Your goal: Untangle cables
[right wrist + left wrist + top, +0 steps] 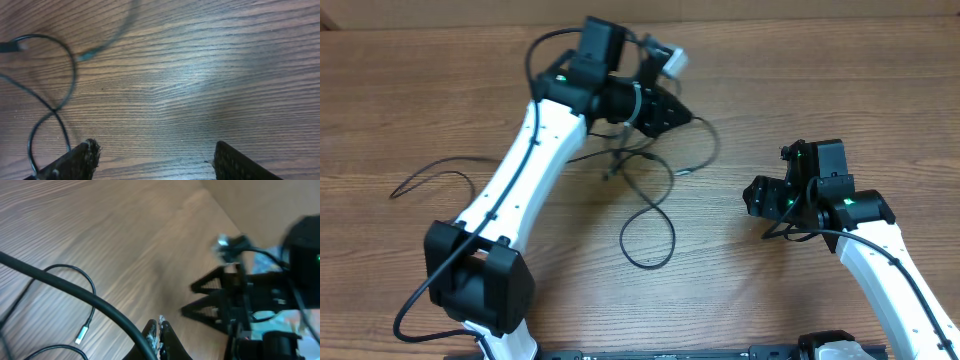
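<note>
Overhead: brown wood-grain table (840, 90) carries loosely looped black cables (623, 240).

We count two grippers, the left gripper (688, 116) and the right gripper (753, 197), one counter (840, 80), and one tangle of cables (619, 159).

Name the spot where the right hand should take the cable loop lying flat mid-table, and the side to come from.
Take the loop on its right arc, the side nearest the open right hand, below where its strands cross. Come straight down from above, fingers straddling the strand: there it lies flat on the table as a single strand with bare wood on both sides.
</note>
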`<state>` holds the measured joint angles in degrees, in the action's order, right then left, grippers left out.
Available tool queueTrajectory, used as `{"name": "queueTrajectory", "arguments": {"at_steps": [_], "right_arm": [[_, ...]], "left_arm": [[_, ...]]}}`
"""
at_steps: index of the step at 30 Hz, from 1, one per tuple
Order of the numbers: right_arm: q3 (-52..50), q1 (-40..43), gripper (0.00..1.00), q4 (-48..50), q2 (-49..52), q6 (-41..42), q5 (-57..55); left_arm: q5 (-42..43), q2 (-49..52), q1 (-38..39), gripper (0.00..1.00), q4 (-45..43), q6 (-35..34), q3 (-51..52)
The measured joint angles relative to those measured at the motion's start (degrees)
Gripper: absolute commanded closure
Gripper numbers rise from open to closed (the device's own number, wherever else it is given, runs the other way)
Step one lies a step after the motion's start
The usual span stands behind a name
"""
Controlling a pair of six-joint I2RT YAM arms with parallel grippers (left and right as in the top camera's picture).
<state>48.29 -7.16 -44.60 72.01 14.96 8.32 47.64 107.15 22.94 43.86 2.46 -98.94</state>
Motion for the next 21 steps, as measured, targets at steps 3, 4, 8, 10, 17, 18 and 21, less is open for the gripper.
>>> {"name": "queueTrajectory", "arguments": {"at_steps": [3,4,8,10,17,18,21], "right_arm": [[0.00,0.00,0.28,0.00,0.00,0.02,-0.17],[0.00,0.00,0.28,0.02,0.00,0.02,-0.20],[0.00,0.00,0.28,0.00,0.00,0.04,-0.22],[0.00,0.00,0.28,0.02,0.00,0.02,-0.20],[0.00,0.00,0.28,0.02,0.00,0.02,-0.20],[0.00,0.00,0.28,0.04,0.00,0.00,-0.22],[0.00,0.00,0.28,0.04,0.00,0.02,-0.22]], "left_arm": [[0.39,0.00,2.14,0.68,0.13,0.76,-0.24],[0.24,0.00,2.36,0.62,0.94,0.85,-0.24],[-3.93,0.00,2.43,0.22,6.36,1.33,-0.28],[-7.67,0.00,2.43,0.18,9.86,1.70,-0.31],[-22.69,0.00,2.25,0.15,18.58,0.85,-0.39],[-24.35,0.00,2.19,0.14,18.97,0.09,-0.39],[-28.92,0.00,1.73,0.13,19.85,-3.43,-0.31]]}}
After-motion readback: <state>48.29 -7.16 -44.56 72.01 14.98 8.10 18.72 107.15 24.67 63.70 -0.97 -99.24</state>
